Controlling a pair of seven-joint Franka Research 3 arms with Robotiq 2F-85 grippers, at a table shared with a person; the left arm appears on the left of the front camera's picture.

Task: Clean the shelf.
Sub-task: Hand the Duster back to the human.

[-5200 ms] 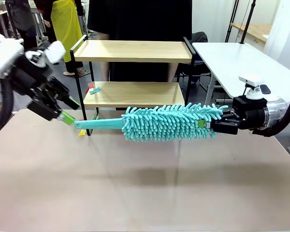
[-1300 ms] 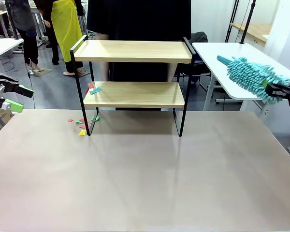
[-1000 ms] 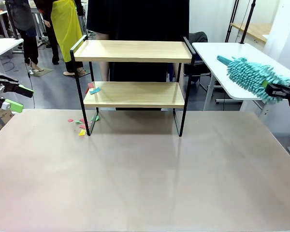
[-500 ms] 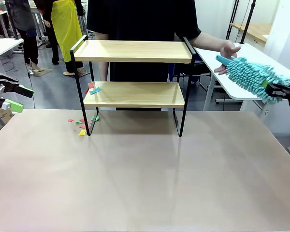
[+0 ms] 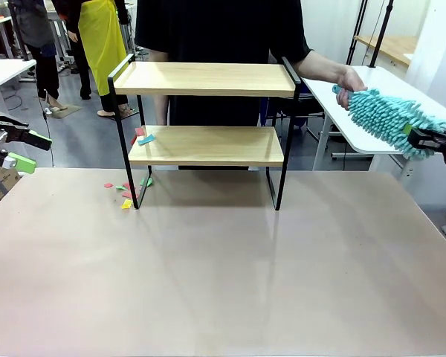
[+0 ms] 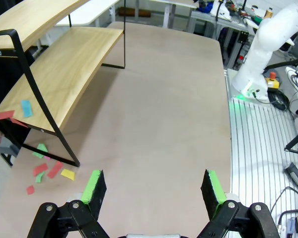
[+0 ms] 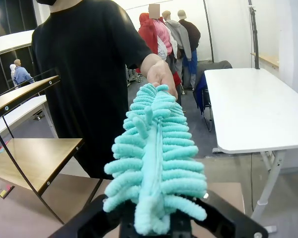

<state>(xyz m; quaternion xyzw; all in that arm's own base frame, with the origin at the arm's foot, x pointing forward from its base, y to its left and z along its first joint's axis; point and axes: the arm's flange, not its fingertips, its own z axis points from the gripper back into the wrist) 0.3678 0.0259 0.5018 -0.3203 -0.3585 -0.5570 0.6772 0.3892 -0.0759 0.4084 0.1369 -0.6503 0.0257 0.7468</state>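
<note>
To the right of the shelf (image 5: pixel 206 126), the person's hand (image 5: pixel 350 77) now closes on the duster (image 5: pixel 386 119).

A moment ago that hand was open beside the turquoise duster's handle end; now its fingers wrap around it, while the right gripper (image 5: pixel 425 137) stays pressed together on the other end, its jaws buried in the fluffy strands in the right wrist view. This looks like a handover, so the robot would likely need to let go next. The shelf stands at the far edge of the brown table (image 5: pixel 223 282), unmoved, with coloured paper scraps (image 5: pixel 146 137) on the left end of its lower board and more scraps (image 5: pixel 123 195) on the table by its left front leg. Well to the shelf's left, the left gripper (image 6: pixel 153 186) hangs spread wide and empty, as before.
</note>
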